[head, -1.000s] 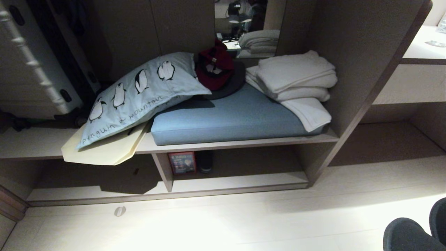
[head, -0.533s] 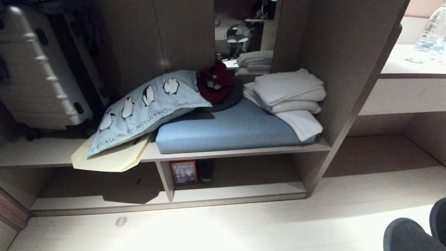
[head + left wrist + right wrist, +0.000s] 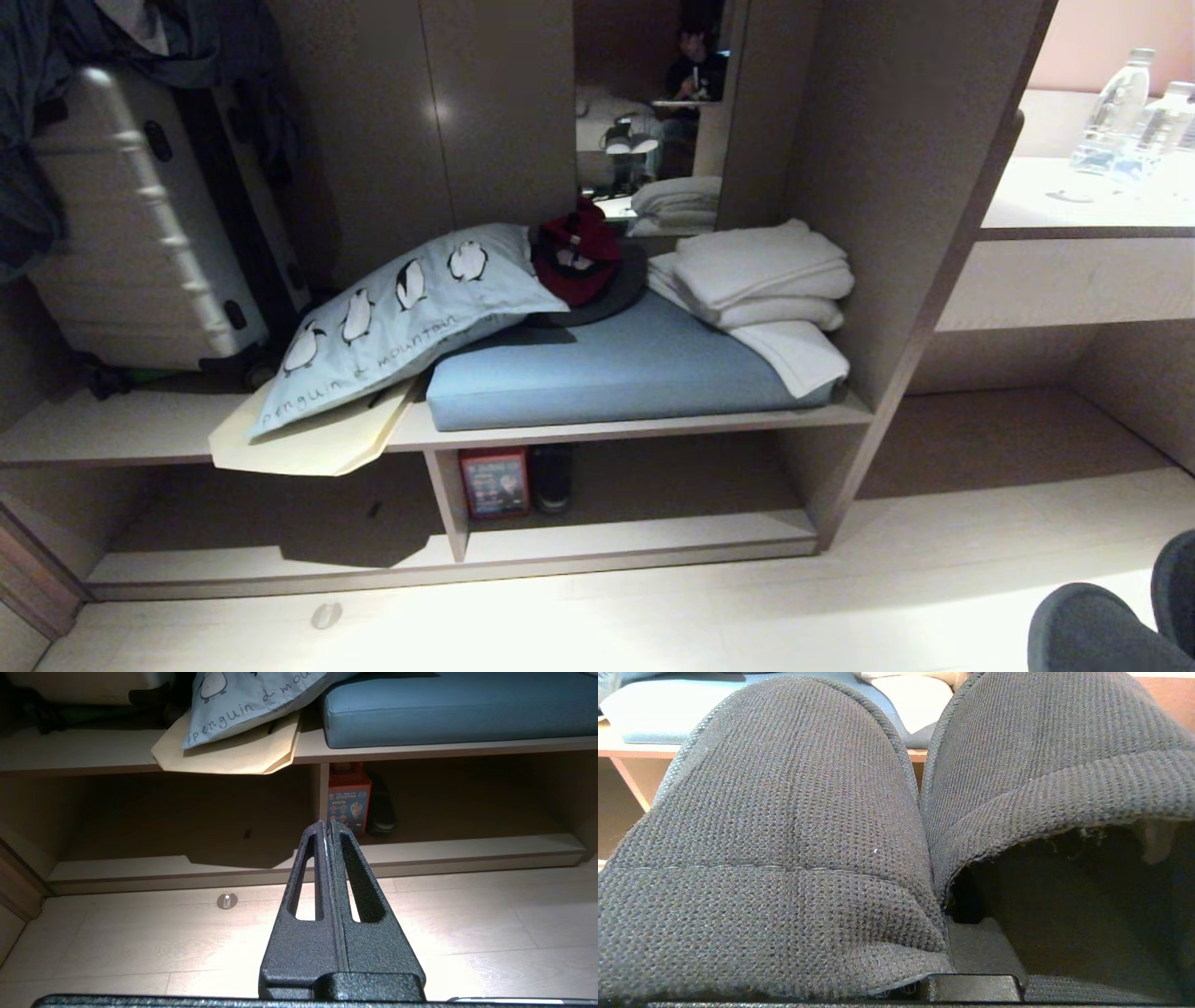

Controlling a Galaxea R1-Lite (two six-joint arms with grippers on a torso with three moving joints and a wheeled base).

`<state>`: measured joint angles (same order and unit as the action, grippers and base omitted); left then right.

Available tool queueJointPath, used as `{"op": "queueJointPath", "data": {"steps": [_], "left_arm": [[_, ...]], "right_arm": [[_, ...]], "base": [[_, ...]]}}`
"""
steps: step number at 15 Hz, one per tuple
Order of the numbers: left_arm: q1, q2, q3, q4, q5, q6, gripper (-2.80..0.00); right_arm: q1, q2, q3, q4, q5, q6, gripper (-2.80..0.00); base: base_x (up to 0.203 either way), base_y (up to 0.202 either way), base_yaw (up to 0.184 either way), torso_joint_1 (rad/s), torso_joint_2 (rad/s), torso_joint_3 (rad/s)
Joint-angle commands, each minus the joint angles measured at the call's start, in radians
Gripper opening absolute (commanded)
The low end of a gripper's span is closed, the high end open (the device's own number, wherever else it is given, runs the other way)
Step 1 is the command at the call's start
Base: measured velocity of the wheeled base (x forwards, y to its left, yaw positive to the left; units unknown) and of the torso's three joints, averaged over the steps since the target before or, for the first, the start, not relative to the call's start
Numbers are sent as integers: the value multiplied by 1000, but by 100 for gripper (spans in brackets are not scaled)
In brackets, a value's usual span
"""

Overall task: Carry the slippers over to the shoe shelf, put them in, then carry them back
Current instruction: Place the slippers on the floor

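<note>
Whole view tilted up since a second ago; nothing itself shifted. Right gripper (image 3: 943,914) is pinched on the slippers (image 3: 794,826) low right, still carrying. Next: lower them into the shoe shelf (image 3: 644,523). Left gripper (image 3: 328,828) is closed, empty.

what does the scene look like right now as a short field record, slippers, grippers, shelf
slippers: pair, side by side, toes toward the bench, held at the right gripper
right gripper: shut on slippers, low at the head view's right edge
left gripper: shut, empty, pointing at the shoe shelf
shoe shelf: holds a red box and a dark shoe beside its divider
bench top: blue cushion, penguin pillow, folded white towels
</note>
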<state>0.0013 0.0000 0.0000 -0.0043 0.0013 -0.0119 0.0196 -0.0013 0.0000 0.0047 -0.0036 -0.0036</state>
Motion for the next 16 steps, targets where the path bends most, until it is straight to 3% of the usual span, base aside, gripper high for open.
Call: {"op": "queueJointPath", "data": {"steps": [1, 16], "left_arm": [[0, 2, 0, 0, 0, 0, -280], [0, 1, -2, 0, 3, 9, -280]], "right_arm": [[0, 1, 0, 0, 0, 1, -280], [0, 1, 0, 0, 0, 1, -280]], "base": [[0, 0, 0, 0, 0, 0], [0, 0, 0, 0, 0, 0]]}}
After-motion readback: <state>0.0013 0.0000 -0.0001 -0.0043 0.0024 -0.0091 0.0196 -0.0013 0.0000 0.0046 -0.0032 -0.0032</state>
